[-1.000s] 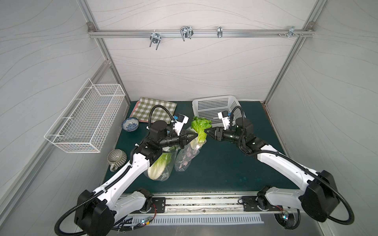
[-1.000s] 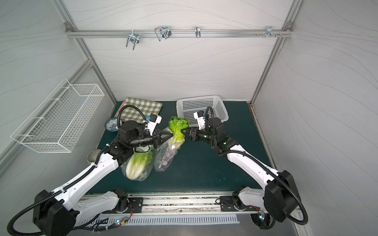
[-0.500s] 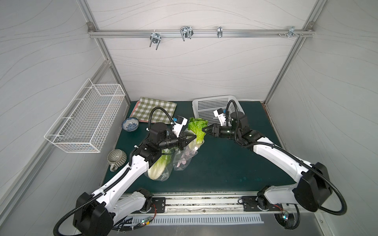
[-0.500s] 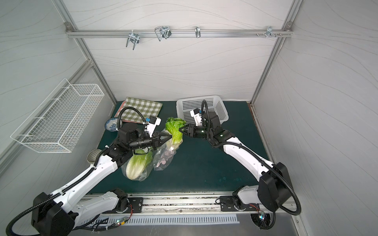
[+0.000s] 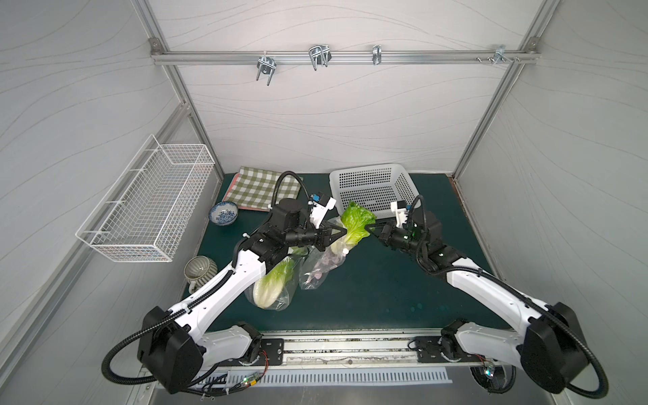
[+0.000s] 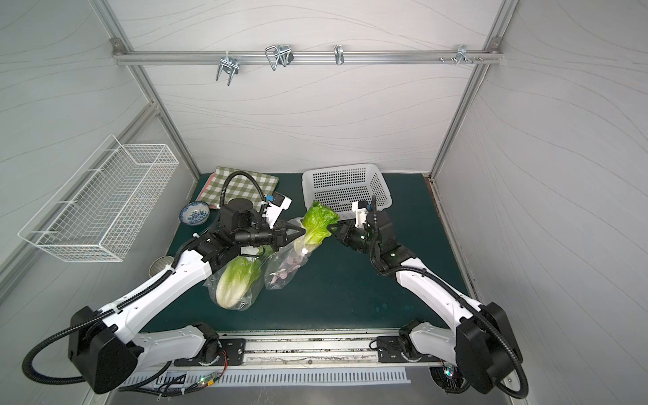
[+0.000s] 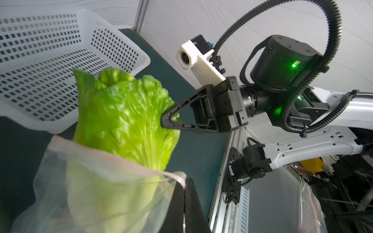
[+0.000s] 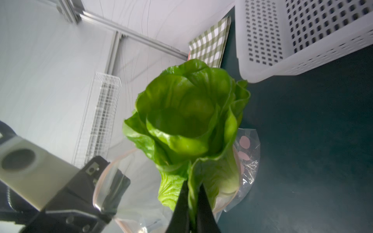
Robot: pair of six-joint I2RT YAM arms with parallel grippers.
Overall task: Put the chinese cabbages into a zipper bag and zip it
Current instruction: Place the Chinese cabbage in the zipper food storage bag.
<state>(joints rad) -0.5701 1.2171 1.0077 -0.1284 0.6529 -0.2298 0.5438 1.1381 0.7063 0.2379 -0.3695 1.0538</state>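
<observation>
The right gripper (image 7: 168, 121) is pinched shut on an outer leaf of the bright green, cream-stalked chinese cabbage (image 5: 356, 224), which stands stalk-down, half inside the clear pink-dotted zipper bag (image 5: 317, 271) whose rim the left gripper (image 5: 339, 231), also closed, holds. This looks like the bagging step; next, the head likely needs pushing deeper. Around lie the dark green table (image 5: 378, 291), another bagged head (image 5: 270, 291), a white perforated basket (image 5: 368, 169) and pale walls (image 5: 315, 122).

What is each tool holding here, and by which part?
The left tool pinches the bag at its open rim; the right tool grips an outer leaf of the cabbage standing in it.
</observation>
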